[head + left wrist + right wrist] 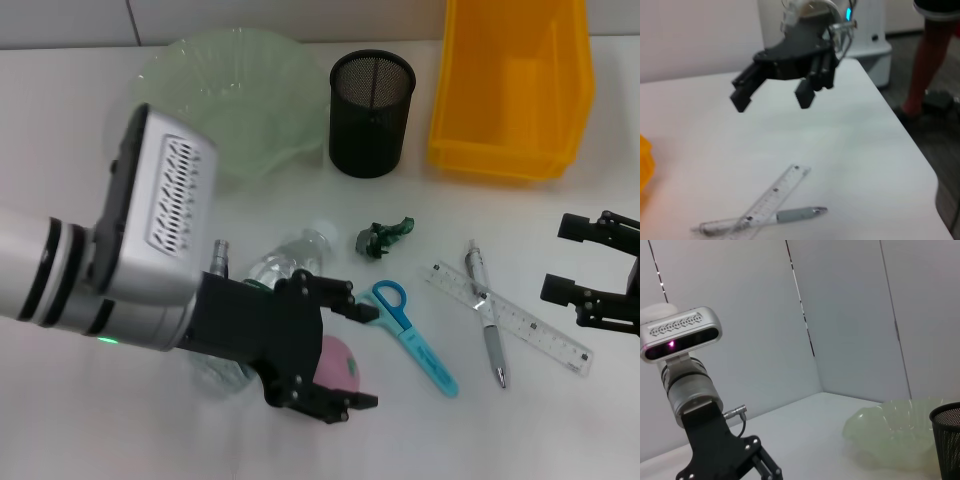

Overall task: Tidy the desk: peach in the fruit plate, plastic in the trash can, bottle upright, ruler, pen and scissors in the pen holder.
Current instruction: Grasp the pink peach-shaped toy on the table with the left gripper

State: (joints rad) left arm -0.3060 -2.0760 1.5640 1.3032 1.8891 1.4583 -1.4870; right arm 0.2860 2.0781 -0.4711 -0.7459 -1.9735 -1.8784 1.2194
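A pink peach (338, 362) lies on the white desk below my left gripper (360, 355), which is open above it. A clear bottle (292, 254) lies on its side just behind that gripper, partly hidden by the arm. Crumpled green plastic (383, 237) sits mid-desk. Blue-handled scissors (415, 335) lie right of the peach. Farther right a clear ruler (510, 315) (775, 192) crosses a grey pen (487, 325) (790, 216). My right gripper (562, 258) (772, 101) hovers open at the right edge, holding nothing.
At the back stand a pale green fruit plate (235, 100) (890, 437), a black mesh pen holder (371, 100) (946, 440) and a yellow bin (515, 85). The left arm's silver body (150, 230) hangs over the desk's left part. The desk's rounded corner (935, 180) lies beyond the right gripper.
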